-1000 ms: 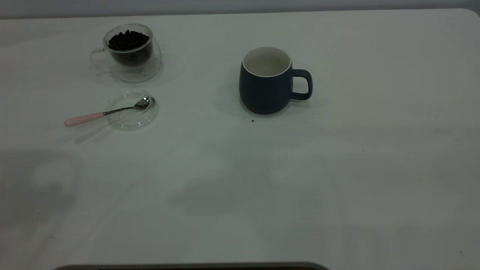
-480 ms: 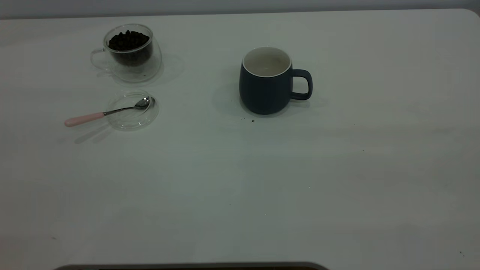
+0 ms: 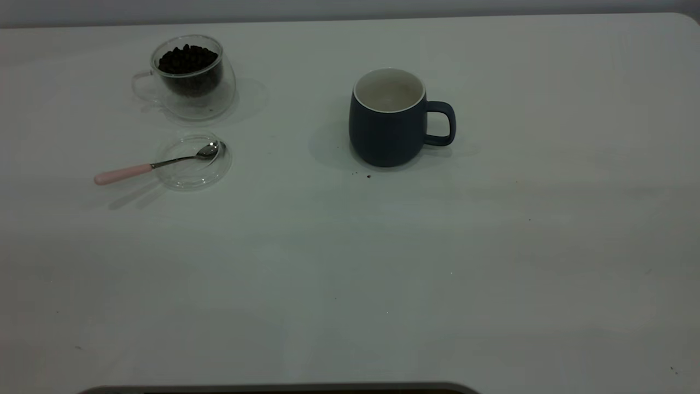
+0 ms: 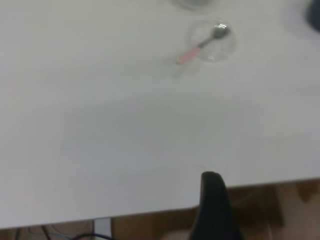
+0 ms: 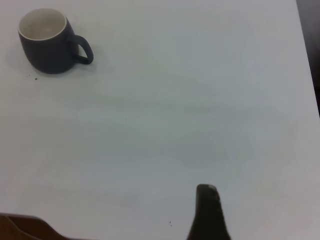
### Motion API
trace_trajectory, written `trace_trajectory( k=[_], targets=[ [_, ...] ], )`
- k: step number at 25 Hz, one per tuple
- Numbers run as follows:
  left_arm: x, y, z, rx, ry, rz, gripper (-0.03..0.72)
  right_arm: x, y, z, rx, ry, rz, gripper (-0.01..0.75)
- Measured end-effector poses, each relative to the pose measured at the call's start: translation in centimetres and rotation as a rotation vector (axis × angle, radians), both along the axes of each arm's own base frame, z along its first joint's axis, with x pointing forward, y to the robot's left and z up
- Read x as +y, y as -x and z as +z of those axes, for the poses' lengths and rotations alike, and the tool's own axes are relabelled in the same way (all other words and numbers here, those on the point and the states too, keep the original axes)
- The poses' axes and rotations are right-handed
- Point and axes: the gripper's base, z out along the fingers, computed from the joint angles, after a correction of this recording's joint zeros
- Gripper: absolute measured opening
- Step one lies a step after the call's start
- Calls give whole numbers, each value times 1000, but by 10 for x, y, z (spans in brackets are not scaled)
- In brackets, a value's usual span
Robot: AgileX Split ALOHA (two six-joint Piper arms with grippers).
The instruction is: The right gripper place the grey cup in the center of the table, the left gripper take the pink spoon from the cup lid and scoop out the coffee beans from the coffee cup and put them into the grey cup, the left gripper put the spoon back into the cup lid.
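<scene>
White and plain, the table [image 3: 350,273] filled nearly the whole exterior view, marked only by a few dark specks, some just in front of the grey cup [image 3: 389,117]. A strip of pale wall ran along its far edge, and a rounded corner showed at the far right. At the near edge a dark curved band crossed the bottom of that view.

The grey cup stood upright near the middle of the table, toward the far side, its cream inside bare and its handle turned to the right. Well apart to the left stood the coffee cup [image 3: 186,76], clear glass, with the coffee beans [image 3: 187,59] heaped inside. Just in front of it lay the cup lid [image 3: 192,162] flat on the table. The pink spoon [image 3: 156,164] rested with its metal bowl in the lid and its pink handle reaching out over the rim to the left.

The near half of the table and its whole right side lay open.

Neither arm appeared in the exterior view. The left pincer [image 4: 214,207] showed in the left wrist view as one dark finger over the table's near edge, with brown floor beyond, far from the spoon and lid. The right pincer [image 5: 208,212] showed likewise as one dark finger above bare table, well away from the grey cup. Whether either pincer was spread or pressed together, I cannot tell.
</scene>
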Motion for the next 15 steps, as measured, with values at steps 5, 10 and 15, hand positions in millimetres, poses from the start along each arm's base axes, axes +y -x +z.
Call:
trace_trajectory(
  k=[5,10,15],
  targets=[
    [0,11,-14,-72,18,57,587,0,0,0,0,0,0,591],
    [2,14,-18,-83,4,69,587,0,0,0,0,0,0,591],
    [2,14,-21,-65,-1,72,587,0,0,0,0,0,0,591]
  ],
)
